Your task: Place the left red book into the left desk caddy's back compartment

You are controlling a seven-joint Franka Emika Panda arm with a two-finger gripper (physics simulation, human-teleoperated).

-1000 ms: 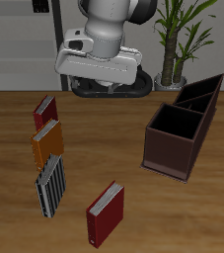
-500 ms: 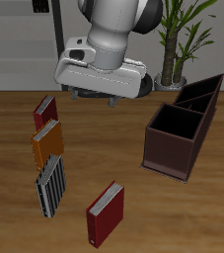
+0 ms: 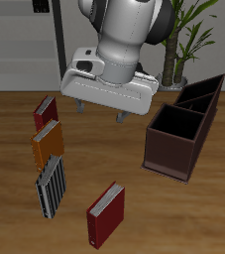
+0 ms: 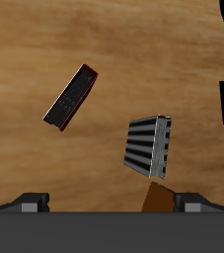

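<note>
The left red book (image 3: pixel 106 214) stands upright near the table's front edge, dark crimson with pale page edges; the wrist view also shows this red book (image 4: pixel 70 96). The left desk caddy (image 3: pixel 168 157) is a maroon box with black cells, standing off to one side. Its back compartment (image 3: pixel 205 91) is the far cell with the slanted wall edge. My gripper (image 3: pixel 100 111) hangs high over the table, well behind the red book and beside the caddy. It is open, with its fingertips (image 4: pixel 30 201) wide apart and nothing between them.
A smaller red book (image 3: pixel 46 111), an orange book (image 3: pixel 48 142) and a striped book (image 3: pixel 52 186) lie in a row away from the caddy. A potted plant (image 3: pixel 173 45) stands behind the caddy. The striped book (image 4: pixel 150 146) and orange book (image 4: pixel 160 200) show in the wrist view.
The hand has come down and moved toward the table's front and the caddy's side, so its fingers now show beneath it. Books and caddy have not moved.
</note>
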